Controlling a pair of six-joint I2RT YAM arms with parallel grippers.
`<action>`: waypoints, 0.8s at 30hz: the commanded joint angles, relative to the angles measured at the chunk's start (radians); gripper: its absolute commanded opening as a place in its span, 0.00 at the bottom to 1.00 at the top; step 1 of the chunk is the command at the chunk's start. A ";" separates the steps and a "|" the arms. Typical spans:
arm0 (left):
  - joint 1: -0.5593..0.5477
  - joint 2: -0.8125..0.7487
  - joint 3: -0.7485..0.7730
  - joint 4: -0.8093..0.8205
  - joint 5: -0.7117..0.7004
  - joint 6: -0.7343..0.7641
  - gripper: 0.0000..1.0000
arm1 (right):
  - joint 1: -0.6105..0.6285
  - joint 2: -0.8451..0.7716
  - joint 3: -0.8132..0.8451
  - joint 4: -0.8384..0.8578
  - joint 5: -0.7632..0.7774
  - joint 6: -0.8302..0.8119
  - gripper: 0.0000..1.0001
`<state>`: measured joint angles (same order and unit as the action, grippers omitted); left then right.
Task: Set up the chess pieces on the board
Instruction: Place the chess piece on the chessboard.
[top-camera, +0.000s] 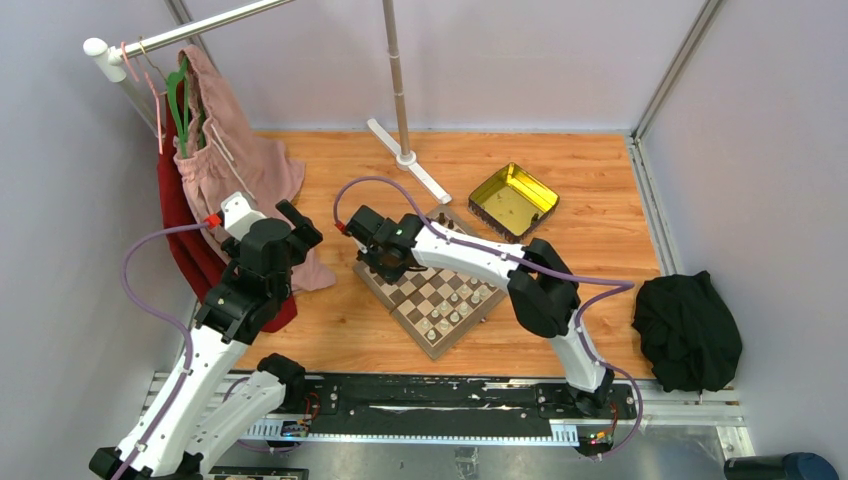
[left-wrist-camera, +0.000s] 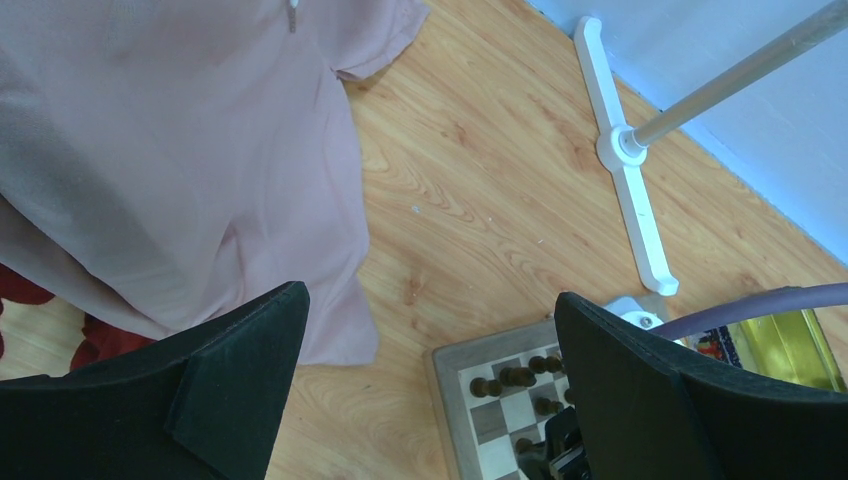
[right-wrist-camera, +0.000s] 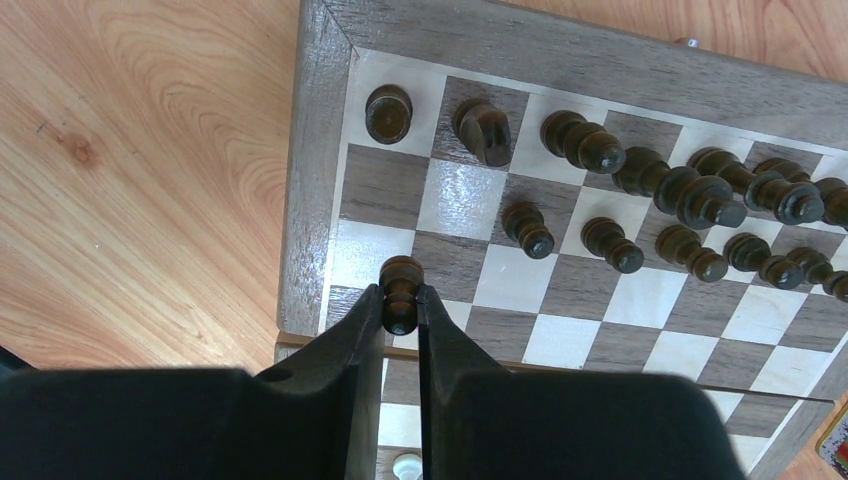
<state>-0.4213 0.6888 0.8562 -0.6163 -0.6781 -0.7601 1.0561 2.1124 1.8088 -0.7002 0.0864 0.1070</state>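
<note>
Dark pawn (right-wrist-camera: 402, 275) is clamped in my right pincer (right-wrist-camera: 402, 305) at 6 o'clock in its wrist view, right by the chessboard (right-wrist-camera: 312, 160) border; can't tell if it's touching down. Farther out toward 2 o'clock stands a row of dark pawns (right-wrist-camera: 612, 245), with the dark back-rank pieces (right-wrist-camera: 585, 142) behind at 12. My left pincer (left-wrist-camera: 430, 298) gapes wide with nothing in it, above the wooden tabletop (left-wrist-camera: 470, 180).

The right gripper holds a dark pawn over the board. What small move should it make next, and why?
Probably carry the dark pawn, pinched in the right gripper, to the empty square in front of the corner piece and lower it: the pawn row on the board has a gap there.
</note>
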 joint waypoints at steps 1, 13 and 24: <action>-0.001 -0.011 -0.002 -0.004 -0.013 -0.014 1.00 | -0.021 0.028 0.038 -0.031 -0.015 -0.018 0.00; -0.001 -0.001 -0.002 0.008 -0.013 -0.021 1.00 | -0.045 0.051 0.047 -0.031 -0.026 -0.031 0.00; -0.001 0.012 -0.002 0.018 -0.006 -0.028 1.00 | -0.064 0.070 0.063 -0.031 -0.040 -0.036 0.00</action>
<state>-0.4213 0.6968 0.8562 -0.6151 -0.6754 -0.7712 1.0065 2.1593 1.8309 -0.7040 0.0612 0.0849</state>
